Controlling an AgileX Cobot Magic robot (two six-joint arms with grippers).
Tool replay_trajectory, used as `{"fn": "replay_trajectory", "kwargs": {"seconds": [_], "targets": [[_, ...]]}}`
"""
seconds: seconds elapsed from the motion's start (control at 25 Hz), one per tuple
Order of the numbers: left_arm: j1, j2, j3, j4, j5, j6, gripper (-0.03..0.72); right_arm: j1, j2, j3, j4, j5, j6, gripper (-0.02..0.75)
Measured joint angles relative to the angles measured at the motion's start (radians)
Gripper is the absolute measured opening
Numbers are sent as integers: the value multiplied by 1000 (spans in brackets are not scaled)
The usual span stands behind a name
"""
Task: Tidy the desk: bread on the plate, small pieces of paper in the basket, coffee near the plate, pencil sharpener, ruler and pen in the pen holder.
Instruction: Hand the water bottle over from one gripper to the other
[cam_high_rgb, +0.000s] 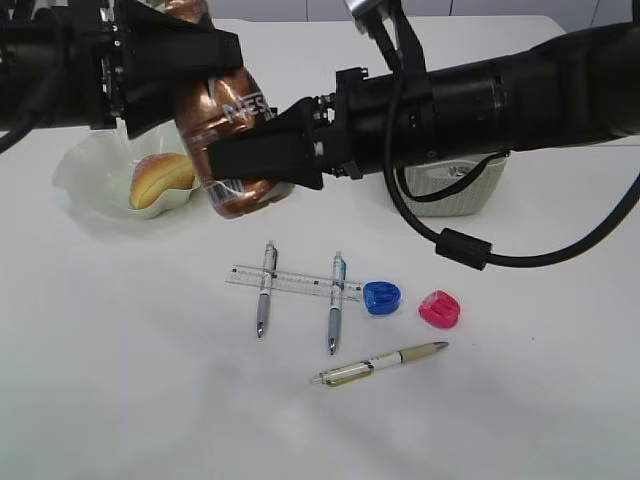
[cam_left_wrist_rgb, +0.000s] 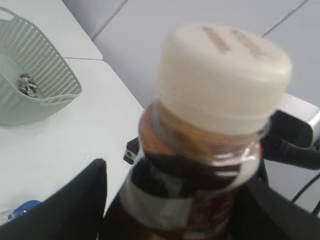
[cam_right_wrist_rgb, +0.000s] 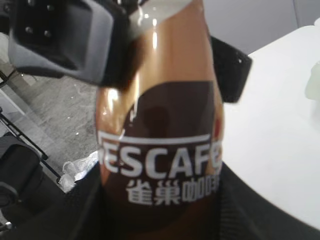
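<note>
A brown Nescafe coffee bottle (cam_high_rgb: 235, 110) with a white cap hangs tilted above the table beside the plate (cam_high_rgb: 85, 170), which holds the bread (cam_high_rgb: 160, 178). My right gripper (cam_high_rgb: 240, 170) is shut on the coffee bottle's lower body (cam_right_wrist_rgb: 160, 125). My left gripper (cam_high_rgb: 195, 85) stands around the bottle's upper part (cam_left_wrist_rgb: 220, 100), open, with a strip of table showing between one finger (cam_left_wrist_rgb: 75, 210) and the bottle. On the table lie a ruler (cam_high_rgb: 300, 283), three pens (cam_high_rgb: 265, 290) (cam_high_rgb: 336, 300) (cam_high_rgb: 380, 365), a blue sharpener (cam_high_rgb: 381, 297) and a pink one (cam_high_rgb: 440, 309). The pen holder is out of view.
A pale green basket (cam_high_rgb: 455, 195) stands behind my right arm, with a crumpled bit of paper (cam_left_wrist_rgb: 27, 85) inside it. A black cable (cam_high_rgb: 460, 248) loops down from the right arm over the table.
</note>
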Motion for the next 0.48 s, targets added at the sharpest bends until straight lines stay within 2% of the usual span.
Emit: {"fn": "replay_trajectory", "kwargs": {"seconds": [0.2,0.48], "targets": [[-13,4,0,39,43,0,554,11,-1,0,13,34,0,376],[-13,4,0,45,42,0,556,9,-1,0,13,34,0,376]]}}
